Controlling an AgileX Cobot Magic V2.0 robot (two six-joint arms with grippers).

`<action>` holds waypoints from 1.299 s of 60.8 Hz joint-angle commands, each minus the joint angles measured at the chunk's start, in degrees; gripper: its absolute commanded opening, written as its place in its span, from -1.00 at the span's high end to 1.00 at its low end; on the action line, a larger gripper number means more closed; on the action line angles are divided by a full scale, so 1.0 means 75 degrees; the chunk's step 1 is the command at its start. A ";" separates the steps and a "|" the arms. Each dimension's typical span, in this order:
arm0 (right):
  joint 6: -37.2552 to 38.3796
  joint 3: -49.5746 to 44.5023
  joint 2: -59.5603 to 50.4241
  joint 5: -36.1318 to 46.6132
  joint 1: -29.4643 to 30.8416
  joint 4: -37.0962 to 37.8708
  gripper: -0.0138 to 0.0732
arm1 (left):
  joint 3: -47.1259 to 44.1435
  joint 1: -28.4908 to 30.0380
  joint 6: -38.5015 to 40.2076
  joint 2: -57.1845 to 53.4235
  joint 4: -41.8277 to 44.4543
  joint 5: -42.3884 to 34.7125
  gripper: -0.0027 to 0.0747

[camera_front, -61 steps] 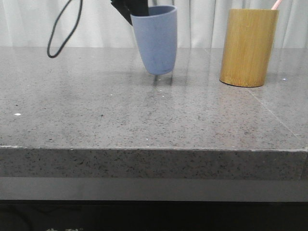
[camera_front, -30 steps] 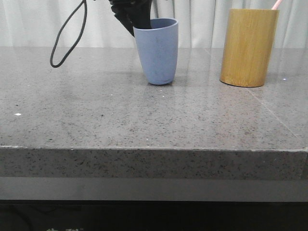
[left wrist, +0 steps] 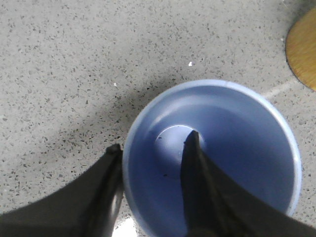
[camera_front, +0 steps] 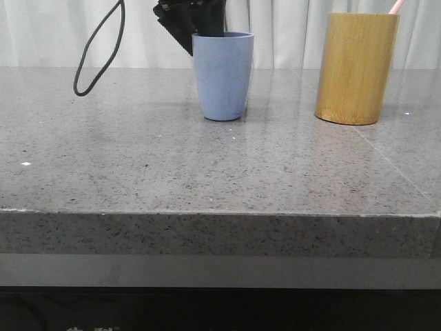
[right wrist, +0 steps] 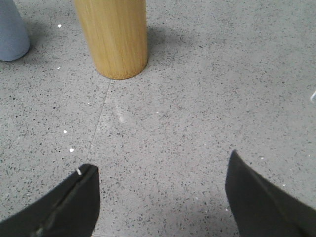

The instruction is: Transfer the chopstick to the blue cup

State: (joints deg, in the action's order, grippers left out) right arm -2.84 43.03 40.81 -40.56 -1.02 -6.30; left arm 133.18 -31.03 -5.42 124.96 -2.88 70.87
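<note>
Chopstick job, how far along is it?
Done: the pale blue tumbler stands upright on the speckled grey table. In hand: the left hand pinches its rim. Left: the thin pink chopstick sits in the bamboo cylinder; the right hand is open, empty.

One blue cup (camera_front: 222,76), one bamboo cylinder (camera_front: 355,67), one chopstick (camera_front: 395,7), two pincers.

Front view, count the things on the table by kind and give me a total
Cups: 2, the blue cup and the bamboo cup
Chopsticks: 1, the chopstick, its pink tip poking out of the bamboo cup
Total: 3
</note>
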 commanded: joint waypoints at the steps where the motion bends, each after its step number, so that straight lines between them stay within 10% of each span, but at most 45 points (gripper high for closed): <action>1: 0.0010 0.0255 0.0033 0.0491 0.0010 -0.0003 -0.58 | 0.0262 -0.0056 0.0024 -0.0736 -0.0091 -0.0423 0.23; 49: 0.0114 0.2740 0.2755 0.0208 0.1761 -0.1236 -0.58 | -0.0421 -0.0008 0.0024 -0.4118 -0.0033 0.0133 0.55; 67: -0.2822 0.4387 0.4567 -0.0823 0.1890 -0.5003 -0.58 | -0.3680 -0.0008 0.0104 -0.6440 -0.0058 -0.1044 0.55; 79: -0.3238 0.5320 0.5593 -0.0869 0.1890 -0.5606 -0.58 | -0.6353 -0.0008 0.0261 -0.8163 -0.0306 -0.2149 0.55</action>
State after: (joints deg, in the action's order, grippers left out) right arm -25.41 78.68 81.81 -48.82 12.78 -44.65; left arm 91.02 -31.03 -4.54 69.61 -3.32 61.71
